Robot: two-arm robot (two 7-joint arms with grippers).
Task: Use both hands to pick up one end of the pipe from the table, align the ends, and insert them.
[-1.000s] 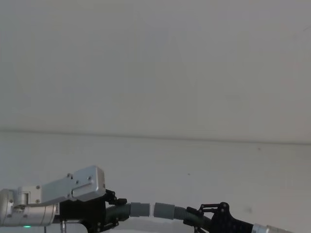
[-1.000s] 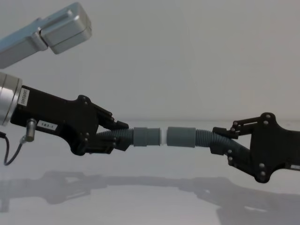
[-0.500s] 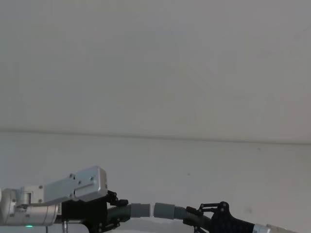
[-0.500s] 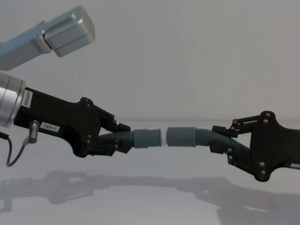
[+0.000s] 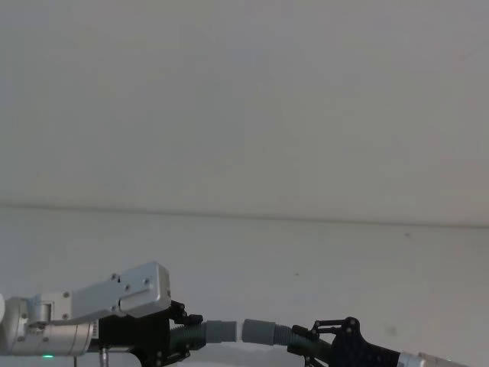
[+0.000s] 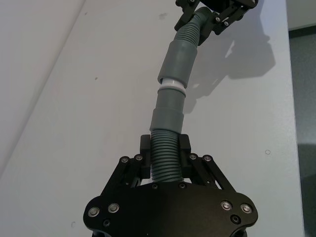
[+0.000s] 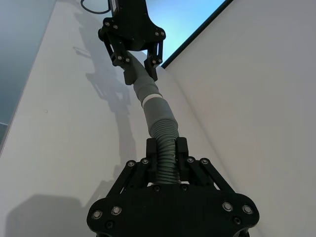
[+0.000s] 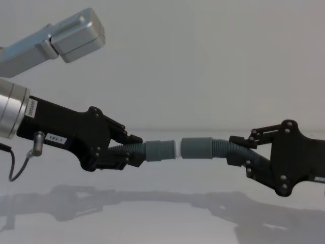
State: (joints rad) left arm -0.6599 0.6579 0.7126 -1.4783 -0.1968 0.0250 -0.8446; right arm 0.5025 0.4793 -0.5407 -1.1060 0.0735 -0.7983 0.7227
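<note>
In the chest view, the left gripper (image 8: 133, 150) enters from the left edge and is clamped on the ribbed body of the left pipe piece (image 8: 147, 150); the right gripper (image 8: 234, 151) enters from the right edge and is clamped on the ribbed body of the right pipe piece (image 8: 213, 148). Both pieces are held clear of the table (image 8: 162, 223), with the grippers' shadows lying on the surface below. The left piece ends in a smooth grey cuff with a narrower white tip (image 8: 176, 150); the right piece ends in a wider plain grey cuff (image 8: 196, 148). The two ends face each other at nearly the same height, the white tip at the mouth of the wider cuff; whether it has entered cannot be told. In the left wrist view, the left gripper's fingers (image 6: 146, 148) flank the ribbed hose, and the white ring (image 6: 172, 84) sits against the wider cuff's rim. In the right wrist view, the right gripper's fingers (image 7: 153, 153) close on the hose in the same manner. In the head view, both grippers sit low in the picture, with the white wall (image 5: 244, 99) beyond.
</note>
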